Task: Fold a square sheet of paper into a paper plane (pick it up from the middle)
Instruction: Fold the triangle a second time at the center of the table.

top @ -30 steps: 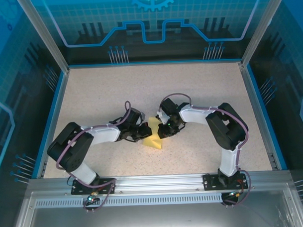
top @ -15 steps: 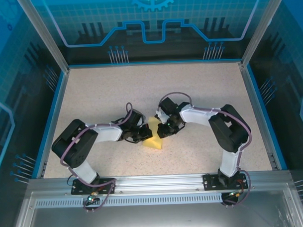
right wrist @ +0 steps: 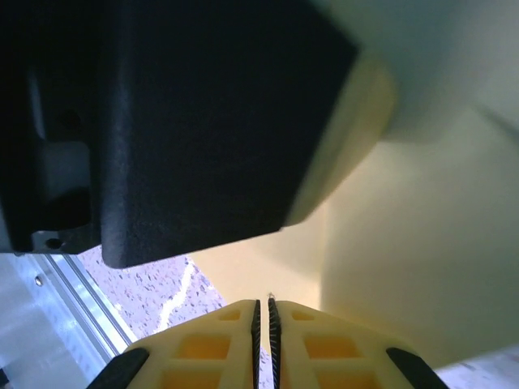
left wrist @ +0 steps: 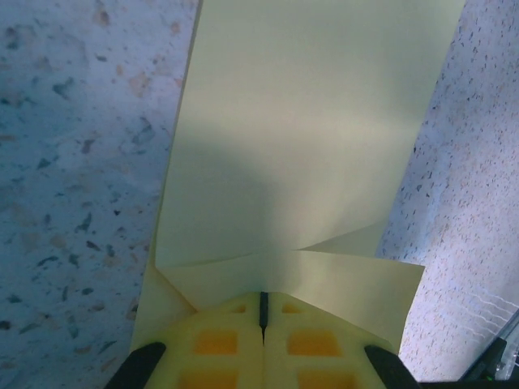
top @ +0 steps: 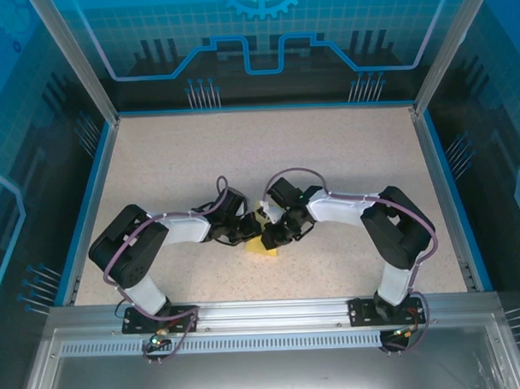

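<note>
**Two Tools Meet Over a Folded Yellow Sheet at Mid-Table**

From the fixed camera above, the left tool [top: 249, 232] and the right tool [top: 271, 236] come nose to nose at the middle of the speckled table [top: 173, 163]. The yellow sheet of paper [top: 264, 248] peeks out just below and between their tips. Bare table lies open on every side of the pair: wide room beyond the tips toward the far wall, and more out to the blue side rail [top: 90, 209]. A narrower strip lies behind them, toward the aluminium front rail [top: 273, 313].

From the left wrist, the left tool [left wrist: 261, 305] is clenched, its yellow pads pressed together on the near end of the sheet of paper [left wrist: 300, 162]. The sheet runs straight ahead of the tips as a long strip with sharp, straight side edges. Two creases slant in toward the pads, and a folded flap juts out to the right of them. Speckled table [left wrist: 73, 162] shows on both sides of the strip.

From the right wrist, the right tool [right wrist: 262, 307] is slightly open, with a narrow gap between its empty pads, facing the sheet of paper [right wrist: 405, 243] that rises ahead and to the right of its tips. The black body of the left tool [right wrist: 203, 121] looms close above and ahead. A patch of table [right wrist: 154, 292] and the front rail [right wrist: 57, 300] show off to the left of the pads.
</note>
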You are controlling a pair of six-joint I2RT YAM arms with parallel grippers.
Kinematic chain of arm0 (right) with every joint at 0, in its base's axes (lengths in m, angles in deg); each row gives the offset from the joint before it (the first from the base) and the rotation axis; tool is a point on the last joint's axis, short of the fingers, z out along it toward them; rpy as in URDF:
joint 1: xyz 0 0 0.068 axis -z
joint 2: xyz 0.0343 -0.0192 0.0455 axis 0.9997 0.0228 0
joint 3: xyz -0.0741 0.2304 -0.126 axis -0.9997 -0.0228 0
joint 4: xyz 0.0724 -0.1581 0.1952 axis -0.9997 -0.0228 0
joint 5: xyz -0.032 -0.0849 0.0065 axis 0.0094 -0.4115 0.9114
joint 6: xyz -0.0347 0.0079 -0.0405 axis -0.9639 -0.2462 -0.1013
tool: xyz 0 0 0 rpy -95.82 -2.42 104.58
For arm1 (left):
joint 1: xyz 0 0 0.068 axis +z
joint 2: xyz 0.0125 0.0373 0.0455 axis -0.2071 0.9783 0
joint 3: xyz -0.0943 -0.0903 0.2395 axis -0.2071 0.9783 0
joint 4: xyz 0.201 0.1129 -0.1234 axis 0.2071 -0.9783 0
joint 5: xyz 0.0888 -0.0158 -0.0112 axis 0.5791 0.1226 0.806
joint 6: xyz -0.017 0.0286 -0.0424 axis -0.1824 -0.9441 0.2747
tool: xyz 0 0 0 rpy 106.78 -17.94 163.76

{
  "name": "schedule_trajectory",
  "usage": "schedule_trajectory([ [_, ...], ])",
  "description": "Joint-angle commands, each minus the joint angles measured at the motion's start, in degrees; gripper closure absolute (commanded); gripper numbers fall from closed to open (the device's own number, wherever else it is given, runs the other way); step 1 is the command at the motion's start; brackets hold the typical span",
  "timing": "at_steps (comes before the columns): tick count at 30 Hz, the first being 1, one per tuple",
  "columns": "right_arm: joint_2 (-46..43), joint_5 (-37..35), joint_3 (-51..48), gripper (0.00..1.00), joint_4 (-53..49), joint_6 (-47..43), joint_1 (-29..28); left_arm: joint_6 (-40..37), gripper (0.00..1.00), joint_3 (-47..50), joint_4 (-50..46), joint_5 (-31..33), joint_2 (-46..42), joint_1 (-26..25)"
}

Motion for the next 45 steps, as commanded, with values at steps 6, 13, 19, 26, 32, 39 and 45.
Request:
schedule_trajectory([
  [6,1.04,0.3,-2.75,0.86,1.92,2.38,-0.13,1.4,1.0,2.27,-4.59,4.07,2.21,-0.82],
  [13,-0.28,1.79,-3.66,0.86,3.83,3.23,0.58,1.5,1.0,2.44,-4.57,4.23,2.32,-0.79],
  [19,-3.18,2.58,-5.22,0.87,5.88,4.04,1.71,1.48,1.0,2.45,-4.61,4.34,2.54,-0.79],
  [26,-4.75,3.11,-7.32,0.87,8.09,5.72,2.67,1.5,1.0,2.44,-4.51,4.33,2.51,-0.79],
  [32,-5.32,4.67,-10.63,0.87,11.93,8.46,3.91,1.54,1.0,2.57,-4.53,4.43,2.64,-0.9],
  [39,-3.02,5.7,-10.47,0.87,11.79,7.91,3.89,1.77,1.0,2.55,-4.57,4.58,2.52,-0.87],
  [45,-1.37,4.19,-9.49,0.86,9.12,6.24,3.51,1.9,1.0,2.53,-4.6,4.65,2.6,-0.92],
])
